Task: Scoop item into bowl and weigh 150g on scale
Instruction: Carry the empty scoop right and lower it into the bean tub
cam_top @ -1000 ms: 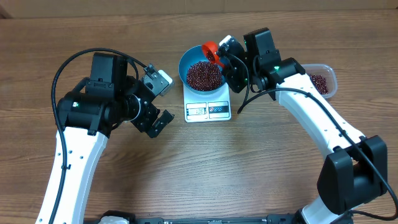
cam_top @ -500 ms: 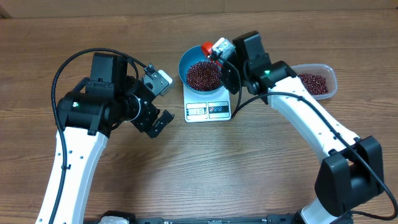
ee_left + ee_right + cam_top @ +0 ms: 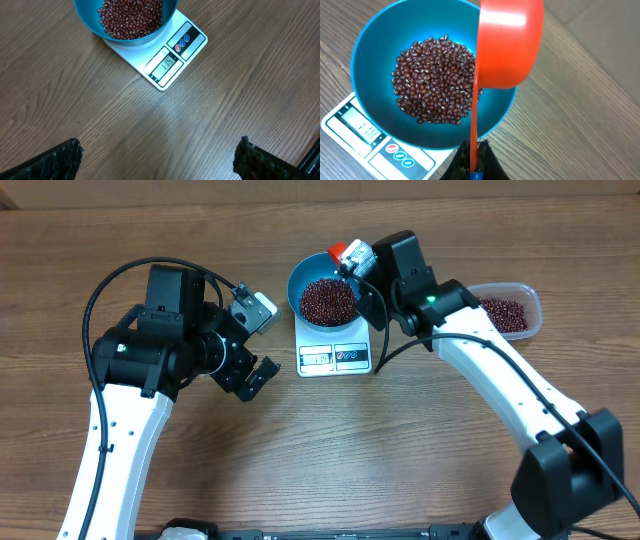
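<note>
Right gripper point(image 3: 472, 161) clamps the scoop point(image 3: 510, 45) over the bowl point(image 3: 367, 55) of beans point(image 3: 432, 82) on the scale point(image 3: 350, 125) — left gripper point(image 3: 160, 157) fingers point(image 3: 55, 160) wide apart.

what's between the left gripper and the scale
Only bare wooden table. In the left wrist view, the stretch from the open left gripper up to the scale holds no object.

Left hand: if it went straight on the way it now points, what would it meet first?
Most likely the bare table, just short of the scale. The open left hand points down at wood with nothing between. The exact landing spot is uncertain, since depth is unclear.
</note>
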### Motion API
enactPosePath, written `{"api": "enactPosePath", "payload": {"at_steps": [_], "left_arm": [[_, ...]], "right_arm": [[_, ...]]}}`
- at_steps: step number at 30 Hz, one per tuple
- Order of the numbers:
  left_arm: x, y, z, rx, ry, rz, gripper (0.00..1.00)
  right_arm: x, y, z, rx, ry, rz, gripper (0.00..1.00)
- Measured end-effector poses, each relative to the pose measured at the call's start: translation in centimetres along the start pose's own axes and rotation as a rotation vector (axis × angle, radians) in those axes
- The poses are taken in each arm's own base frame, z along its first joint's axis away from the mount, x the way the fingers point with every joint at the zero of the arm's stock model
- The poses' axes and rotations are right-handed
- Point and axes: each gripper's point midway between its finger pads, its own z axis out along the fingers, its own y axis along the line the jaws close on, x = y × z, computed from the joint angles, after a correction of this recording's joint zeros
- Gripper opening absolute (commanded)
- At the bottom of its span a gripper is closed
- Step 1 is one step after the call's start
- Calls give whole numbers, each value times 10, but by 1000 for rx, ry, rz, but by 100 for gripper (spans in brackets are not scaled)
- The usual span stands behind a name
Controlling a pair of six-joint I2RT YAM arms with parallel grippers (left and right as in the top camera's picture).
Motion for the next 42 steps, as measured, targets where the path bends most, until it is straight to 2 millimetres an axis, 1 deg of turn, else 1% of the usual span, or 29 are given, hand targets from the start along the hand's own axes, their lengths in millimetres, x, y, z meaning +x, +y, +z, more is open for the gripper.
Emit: {"api": "enactPosePath", "payload": {"at_steps": [4,6,8,11,12,14,15,17,21,24,26,27,29,31,35,37,38,40,42], "left_arm": [[0,0,0,0,0,0,100],[0,0,0,0,0,0,100],[0,0,0,0,0,0,100],[0,0,0,0,0,0,100],[0,0,0,0,0,0,100],[0,0,0,0,0,0,100],[0,0,0,0,0,0,100],[0,0,0,0,0,0,100],[0,0,0,0,0,0,100],[0,0,0,0,0,0,100],[0,0,0,0,0,0,100],[0,0,0,0,0,0,99],[0,0,0,0,0,0,100],[0,0,0,0,0,0,100],[0,0,0,0,0,0,100],[0,0,0,0,0,0,100],[0,0,0,0,0,0,100],[0,0,0,0,0,0,100],[0,0,0,0,0,0,100]], "right_arm": [[-5,-4,-22,14,-25,44,3],[-1,-5,-31,13,-12,82,4],[13,-9,-38,24,40,147,4],[55,-21,-47,60,199,251,4],[74,-26,-52,77,269,286,4],[104,-36,-68,112,393,356,4],[112,-42,-76,131,427,387,4],[118,-60,-95,178,457,454,4],[118,-97,-132,256,440,597,4],[131,-114,-155,278,458,691,4],[142,-122,-163,283,479,746,4],[147,-126,-164,285,493,768,4],[159,-132,-159,281,530,800,4],[172,-134,-147,263,584,818,4],[194,-134,-111,205,694,824,4],[200,-133,-97,185,724,822,4],[205,-132,-86,171,748,818,4],[213,-130,-73,152,782,816,4],[220,-128,-63,137,812,814,4]]}}
